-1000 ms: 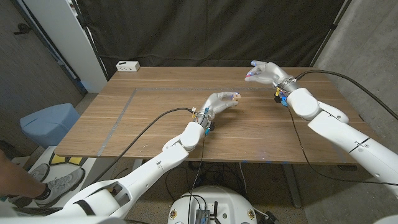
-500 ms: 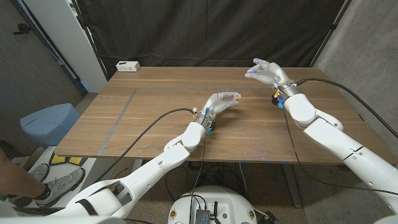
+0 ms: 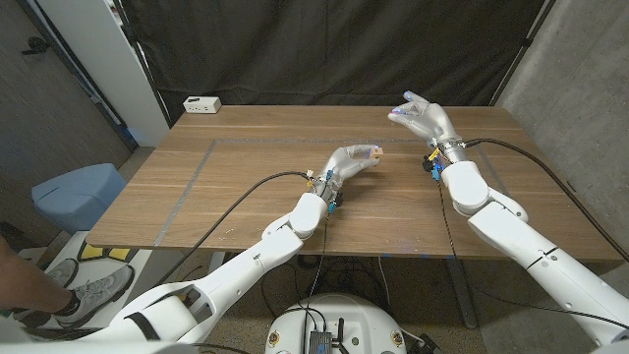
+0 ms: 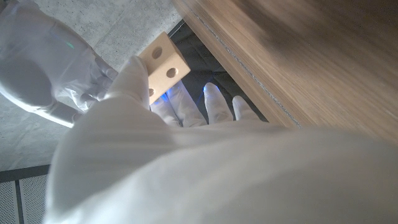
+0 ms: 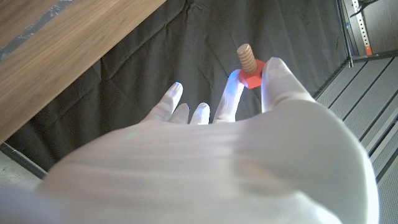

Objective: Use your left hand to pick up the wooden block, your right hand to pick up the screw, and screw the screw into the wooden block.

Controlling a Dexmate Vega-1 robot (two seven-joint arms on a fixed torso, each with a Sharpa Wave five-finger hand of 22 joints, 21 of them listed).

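Left hand near middle of wooden table, fingers curled, pinching wooden block at fingertips. Block pale, two round holes on one face (clear in left wrist view). Block held above tabletop, not touching it.

Right hand raised over table's far right part, toward far edge. Screw (tan threaded shank, red head) pinched between thumb and one finger; remaining fingers spread apart. Hands well apart.

White power strip at far left corner.

Stood before a black curtain; wooden surface; grey concrete wall at right; blue stool on the floor at left.
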